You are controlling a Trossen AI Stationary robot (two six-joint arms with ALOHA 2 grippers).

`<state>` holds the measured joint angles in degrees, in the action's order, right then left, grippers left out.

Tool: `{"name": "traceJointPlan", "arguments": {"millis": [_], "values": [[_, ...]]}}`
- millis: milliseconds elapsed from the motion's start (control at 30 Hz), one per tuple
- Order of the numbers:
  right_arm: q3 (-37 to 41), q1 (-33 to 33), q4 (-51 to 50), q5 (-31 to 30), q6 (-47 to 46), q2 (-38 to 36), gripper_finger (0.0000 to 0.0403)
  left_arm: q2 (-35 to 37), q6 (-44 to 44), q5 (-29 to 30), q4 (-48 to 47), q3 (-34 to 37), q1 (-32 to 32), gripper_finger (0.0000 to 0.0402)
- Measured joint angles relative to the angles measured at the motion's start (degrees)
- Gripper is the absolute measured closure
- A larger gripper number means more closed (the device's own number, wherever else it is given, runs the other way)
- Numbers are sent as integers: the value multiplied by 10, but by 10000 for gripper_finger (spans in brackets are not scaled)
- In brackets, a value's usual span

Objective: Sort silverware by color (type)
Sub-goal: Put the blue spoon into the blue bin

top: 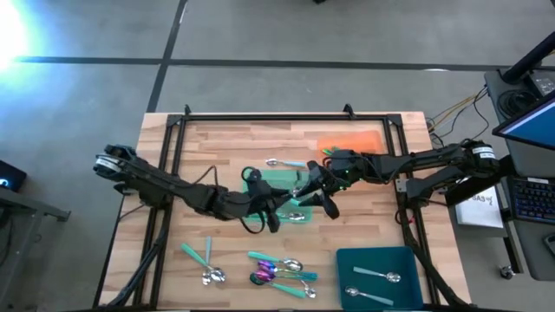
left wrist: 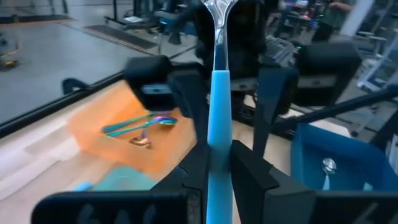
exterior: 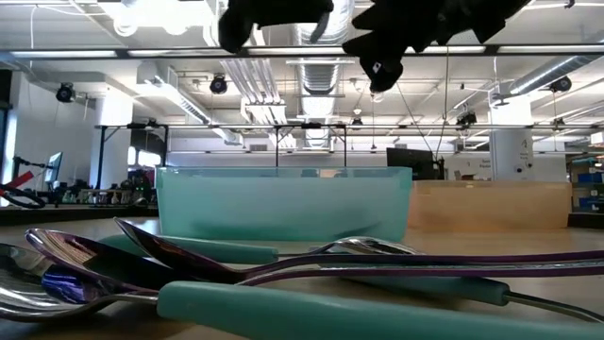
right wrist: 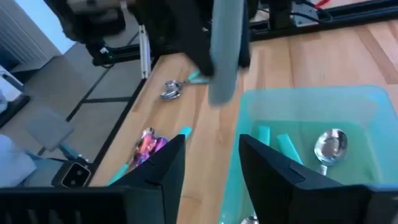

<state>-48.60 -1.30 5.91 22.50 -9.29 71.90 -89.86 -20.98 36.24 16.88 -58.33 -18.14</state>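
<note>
My left gripper (left wrist: pixel 214 163) is clamped on a teal-handled spoon (left wrist: pixel 216 99), which stands upright between my fingers (left wrist: pixel 252 171) with its silver neck rising above them. In the overhead view that gripper (top: pixel 276 206) hangs over the middle of the table (top: pixel 217 147), above the light green tray (top: pixel 282 179), where a silver spoon (top: pixel 297 217) lies just beside my jaws. Nearer the front edge, below my left gripper in that view, lie two teal-handled spoons (top: pixel 204 260) and a loose pile of silver and purple spoons (top: pixel 282 273). My right gripper (top: pixel 323 189) is just beside the left one, over the same green tray; its fingers (right wrist: pixel 277 168) stand apart with nothing between them. Beyond it sits the orange tray (top: pixel 351 141), and toward the front right the dark teal tray (top: pixel 381 260) holds two spoons (top: pixel 375 276).
</note>
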Motion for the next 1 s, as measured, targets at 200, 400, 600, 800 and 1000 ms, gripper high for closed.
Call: {"name": "traceJointPlan", "arguments": {"millis": [200,400,600,800,1000], "values": [[0,2,1,0,10,0,255,-30,3,-15,23,1,-5,373],[1,3,12,1,16,0,266,-52,-2,-38,44,1,-6,373],[2,6,13,1,27,0,277,-59,-3,-38,55,1,-6,373],[2,6,13,0,27,-1,277,-58,-5,-38,53,1,-15,373],[0,5,10,-10,27,-17,263,-56,-5,-44,50,1,-16,373]]}}
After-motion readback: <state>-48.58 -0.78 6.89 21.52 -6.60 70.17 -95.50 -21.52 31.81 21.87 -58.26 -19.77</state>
